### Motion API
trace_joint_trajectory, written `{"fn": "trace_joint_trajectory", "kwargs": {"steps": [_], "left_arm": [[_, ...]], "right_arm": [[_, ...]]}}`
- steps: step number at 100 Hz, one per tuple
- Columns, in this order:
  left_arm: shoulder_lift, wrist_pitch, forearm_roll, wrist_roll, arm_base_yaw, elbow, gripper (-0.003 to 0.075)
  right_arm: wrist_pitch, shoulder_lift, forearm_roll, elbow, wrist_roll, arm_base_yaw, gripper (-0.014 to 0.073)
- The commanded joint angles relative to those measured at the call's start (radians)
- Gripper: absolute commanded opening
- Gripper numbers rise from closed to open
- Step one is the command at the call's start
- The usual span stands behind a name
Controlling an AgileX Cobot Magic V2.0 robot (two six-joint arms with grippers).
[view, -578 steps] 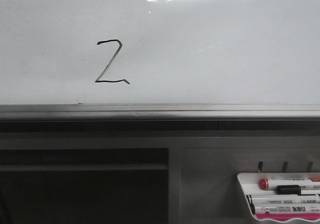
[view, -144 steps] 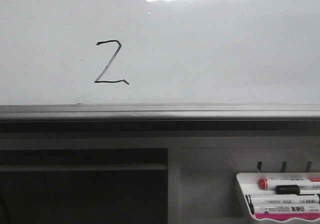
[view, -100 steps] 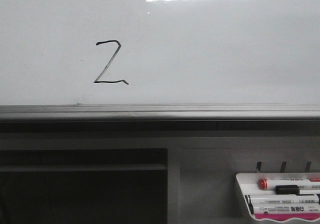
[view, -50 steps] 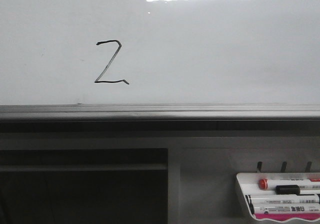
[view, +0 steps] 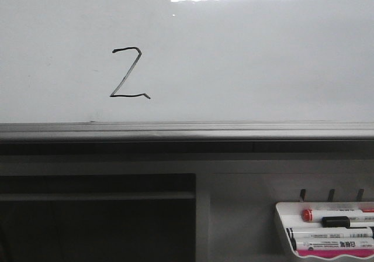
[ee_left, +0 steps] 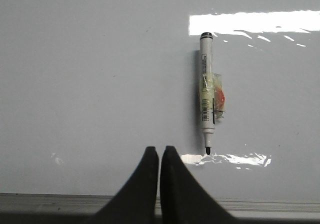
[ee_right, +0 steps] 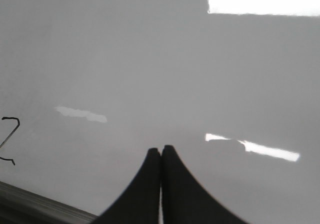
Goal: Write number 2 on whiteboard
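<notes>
The whiteboard [view: 245, 57] is a broad, glossy pale grey sheet with a brushed metal lower edge. At about nine o'clock of its visible face sits the number 2 [view: 127, 73] — thin, black, angular, Z-like. A white plastic tray [view: 281, 227] at five o'clock holds cylindrical markers. In the left wrist view a slim white marker [ee_left: 207, 96] — tape-wrapped, tip bare — lies on the board. The left gripper [ee_left: 159, 154] and right gripper [ee_right: 160, 154] each have their dark tapered fingers pressed together, empty.
</notes>
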Motion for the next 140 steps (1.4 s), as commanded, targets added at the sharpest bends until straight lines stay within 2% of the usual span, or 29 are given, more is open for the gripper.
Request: {"fn": "trace_joint_trajectory", "kwargs": {"steps": [1,17,35,42,47,78,95,106,140], "left_arm": [[-0.026,-0.072,0.0,-0.014,-0.006,0.011,-0.002],[-0.026,-0.072,0.0,-0.014,-0.006,0.011,-0.002],[-0.026,-0.072,0.0,-0.014,-0.006,0.011,-0.002],[-0.026,-0.072,0.0,-0.014,-0.006,0.011,-0.002],[-0.026,-0.072,0.0,-0.014,-0.006,0.011,-0.002],[-0.026,-0.072,0.0,-0.014,-0.006,0.011,-0.002],[-0.026,-0.072,0.0,-0.014,-0.006,0.011,-0.002],[-0.026,-0.072,0.0,-0.014,-0.006,0.011,-0.002],[-0.026,-0.072,0.0,-0.014,-0.006,0.011,-0.002]], "right_arm": [[-0.099,-0.038,0.019,0.008,0.009,-0.053,-0.0071],[-0.291,-0.178,0.238,0.191,0.021,-0.221,-0.0071],[-0.384,-0.318,0.26,0.387,0.01,-0.278,-0.0071],[-0.236,-0.372,0.258,0.376,0.007,-0.278,-0.0071],[-0.203,-0.413,0.258,0.379,0.007,-0.278,-0.0071],[-0.195,-0.376,0.252,0.386,0.004,-0.278,-0.0071],[-0.185,-0.376,0.268,0.386,-0.114,-0.278,-0.0071],[-0.204,-0.376,0.308,0.386,-0.114,-0.278,-0.0071],[-0.216,-0.411,0.307,0.386,-0.114,-0.278,-0.0071]]}}
